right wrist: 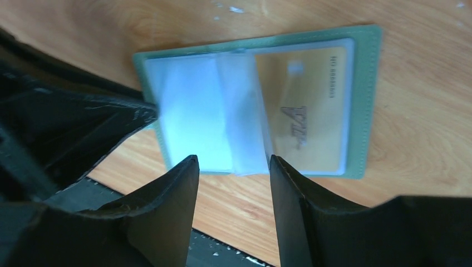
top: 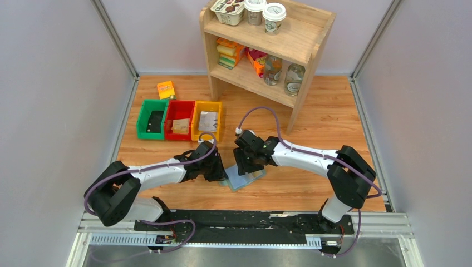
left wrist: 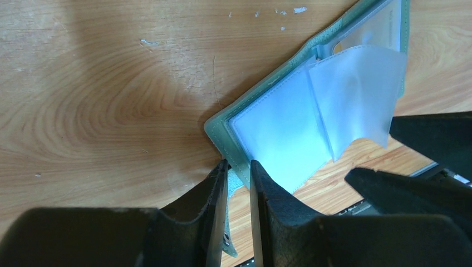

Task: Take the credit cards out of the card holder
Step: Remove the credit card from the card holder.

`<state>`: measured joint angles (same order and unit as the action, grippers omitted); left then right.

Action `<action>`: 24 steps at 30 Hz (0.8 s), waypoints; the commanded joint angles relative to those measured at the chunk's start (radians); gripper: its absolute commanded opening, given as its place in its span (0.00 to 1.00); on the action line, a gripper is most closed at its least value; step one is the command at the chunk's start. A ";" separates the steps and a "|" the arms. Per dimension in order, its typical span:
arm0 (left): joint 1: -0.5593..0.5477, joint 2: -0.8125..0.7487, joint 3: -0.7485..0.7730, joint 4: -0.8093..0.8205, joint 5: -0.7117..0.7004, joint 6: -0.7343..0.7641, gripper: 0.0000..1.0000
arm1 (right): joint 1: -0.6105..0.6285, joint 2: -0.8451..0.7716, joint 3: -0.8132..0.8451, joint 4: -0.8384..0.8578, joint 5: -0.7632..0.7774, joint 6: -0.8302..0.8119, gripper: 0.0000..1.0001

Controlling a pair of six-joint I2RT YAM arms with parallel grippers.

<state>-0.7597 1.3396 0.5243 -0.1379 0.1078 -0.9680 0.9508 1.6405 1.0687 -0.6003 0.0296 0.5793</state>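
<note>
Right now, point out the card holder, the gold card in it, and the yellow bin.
card holder [right wrist: 364, 100], right wrist view, its green border.
gold card [right wrist: 303, 94], right wrist view, face behind clear pocket.
yellow bin [top: 207, 103], top external view, far rim.

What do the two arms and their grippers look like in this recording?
The left arm and right arm both have white links between bulky black joints, and a purple cable runs along each. The left gripper and right gripper have matte black, tapering fingers.
</note>
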 commanded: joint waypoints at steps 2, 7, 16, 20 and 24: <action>-0.007 0.016 -0.020 0.011 0.006 -0.012 0.29 | 0.008 -0.027 -0.004 0.099 -0.143 -0.001 0.52; -0.007 0.020 -0.030 0.026 0.007 -0.020 0.29 | 0.011 -0.005 -0.016 0.138 -0.197 -0.004 0.52; -0.006 0.007 -0.044 0.031 0.000 -0.034 0.29 | 0.009 0.012 -0.030 0.083 0.056 0.039 0.53; -0.007 0.007 -0.046 0.032 0.000 -0.035 0.29 | 0.009 0.028 -0.032 0.059 0.127 0.037 0.55; -0.007 0.006 -0.050 0.034 0.000 -0.035 0.29 | 0.003 0.041 -0.042 0.059 0.171 0.031 0.54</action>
<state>-0.7597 1.3415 0.4999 -0.0834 0.1223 -1.0058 0.9577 1.6669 1.0382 -0.5354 0.1024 0.6025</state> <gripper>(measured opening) 0.290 0.547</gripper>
